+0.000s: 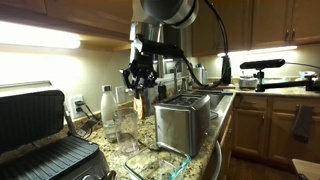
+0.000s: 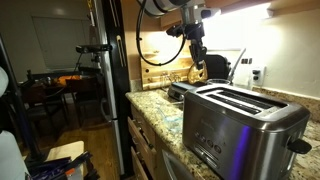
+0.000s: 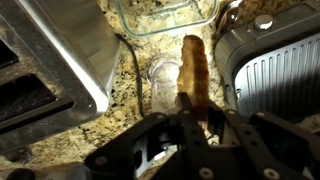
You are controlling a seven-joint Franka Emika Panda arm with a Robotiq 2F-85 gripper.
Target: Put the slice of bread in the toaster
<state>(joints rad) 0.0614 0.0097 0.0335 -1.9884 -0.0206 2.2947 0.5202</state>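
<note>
My gripper (image 3: 192, 112) is shut on the slice of bread (image 3: 193, 65), a thin tan-brown slice seen edge-on, sticking out from between the fingers. In both exterior views the gripper (image 1: 141, 78) (image 2: 198, 68) hangs in the air above the granite counter, left of the toaster in the first and behind it in the second, and apart from it. The brushed-steel toaster (image 1: 183, 118) (image 2: 240, 120) stands on the counter with its top slots open. In the wrist view its top (image 3: 45, 70) fills the left side, to the left of the bread.
A large black ribbed contact grill (image 1: 45, 140) (image 3: 280, 75) stands open on the counter. A glass dish (image 3: 165, 15) (image 1: 150, 158), a clear bottle (image 1: 108, 105) and a glass (image 3: 165, 75) stand near the toaster. The counter edge drops to wooden cabinets (image 1: 255, 125).
</note>
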